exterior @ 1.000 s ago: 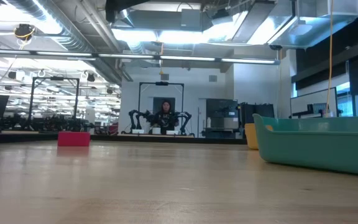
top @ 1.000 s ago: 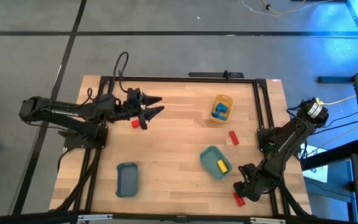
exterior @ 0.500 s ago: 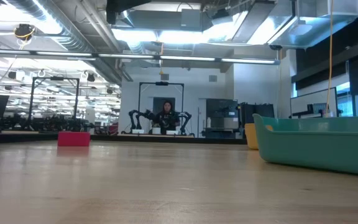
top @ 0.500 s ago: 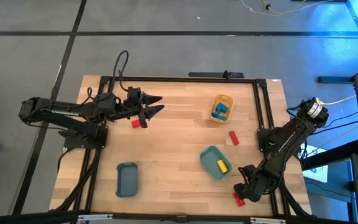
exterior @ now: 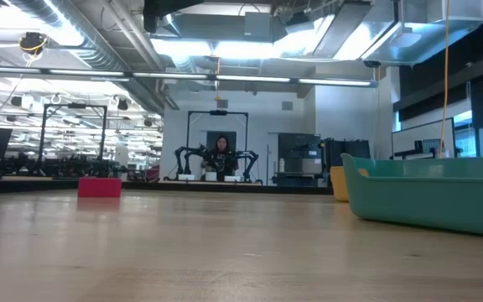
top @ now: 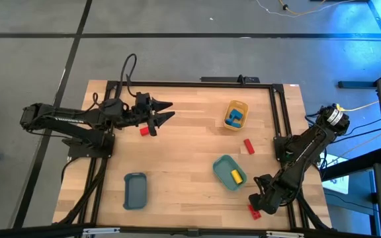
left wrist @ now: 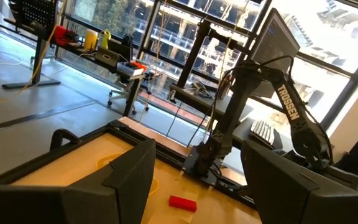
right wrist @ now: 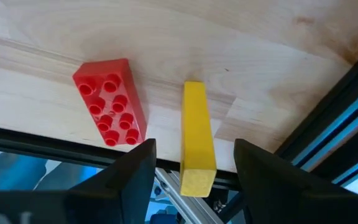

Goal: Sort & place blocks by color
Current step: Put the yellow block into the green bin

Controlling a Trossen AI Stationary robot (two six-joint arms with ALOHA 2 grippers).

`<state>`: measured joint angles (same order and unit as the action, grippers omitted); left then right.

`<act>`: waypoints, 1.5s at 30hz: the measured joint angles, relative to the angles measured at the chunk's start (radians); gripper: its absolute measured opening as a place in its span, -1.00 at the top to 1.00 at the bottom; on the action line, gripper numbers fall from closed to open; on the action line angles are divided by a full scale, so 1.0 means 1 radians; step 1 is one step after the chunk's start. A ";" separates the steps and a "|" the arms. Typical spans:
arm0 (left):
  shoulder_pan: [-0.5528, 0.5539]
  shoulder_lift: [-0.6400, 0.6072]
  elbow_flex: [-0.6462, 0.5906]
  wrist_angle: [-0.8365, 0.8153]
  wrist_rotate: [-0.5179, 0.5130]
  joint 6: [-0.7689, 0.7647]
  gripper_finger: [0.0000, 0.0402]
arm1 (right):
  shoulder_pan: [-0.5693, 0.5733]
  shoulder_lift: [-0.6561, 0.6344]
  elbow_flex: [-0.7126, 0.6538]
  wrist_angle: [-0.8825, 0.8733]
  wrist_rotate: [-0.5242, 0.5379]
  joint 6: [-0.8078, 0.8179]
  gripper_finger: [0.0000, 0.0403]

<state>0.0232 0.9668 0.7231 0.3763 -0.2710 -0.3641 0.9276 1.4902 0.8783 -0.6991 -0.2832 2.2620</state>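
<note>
At lower right, our right gripper [top: 255, 201] hangs spread over a red block [right wrist: 110, 102] and a yellow block [right wrist: 195, 143], apparently choosing one; our left gripper [top: 165, 111], upper left, waits with its fingers apart.

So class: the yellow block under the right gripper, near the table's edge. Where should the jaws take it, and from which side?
Grip the yellow block across its narrow width, at mid-height, coming straight down. It stands on end, tall and thin, with bare wood on both long sides; the red brick lies apart from it. The right gripper, jaws open, already straddles it.
</note>
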 joint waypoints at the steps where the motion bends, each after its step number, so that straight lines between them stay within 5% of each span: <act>1: 0.003 0.000 0.000 0.000 0.001 0.000 -0.15 | 0.000 0.000 0.000 0.000 0.000 0.004 -0.07; 45: 0.017 0.000 0.000 0.000 0.026 -0.019 -0.15 | -0.011 0.039 0.000 0.057 -0.079 0.039 -0.07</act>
<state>0.0399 0.9668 0.7231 0.3759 -0.2447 -0.3828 0.9163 1.5290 0.8783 -0.6421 -0.3618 2.3007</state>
